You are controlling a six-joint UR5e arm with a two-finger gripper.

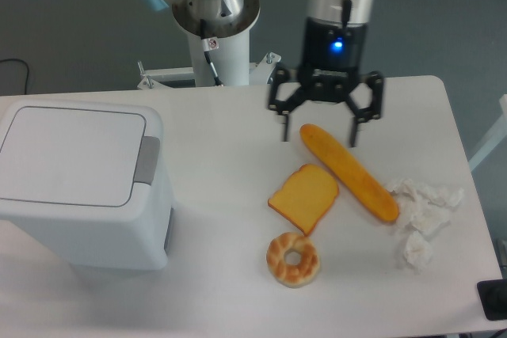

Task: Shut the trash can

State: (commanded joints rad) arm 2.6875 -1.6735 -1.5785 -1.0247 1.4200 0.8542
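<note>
1. While the jaws stand wide apart and hold nothing, the trash can (79, 187) sits well off to their left in the picture, its flat lid (73, 156) lying down flush and the grey latch tab (146, 160) on the side nearest them; by my reading the can looks already closed.
2. Above the table (230, 290), the gripper (318, 133) hangs fingers-down, well apart from the can.
3. Just below the jaws, the baguette (349, 172) begins between the fingertips and runs away on a diagonal.
4. Beyond it lie crumpled tissues (420, 215).
5. Below the jaws rests a toast slice (304, 196).
6. Farther below sits a bagel (293, 258).
</note>
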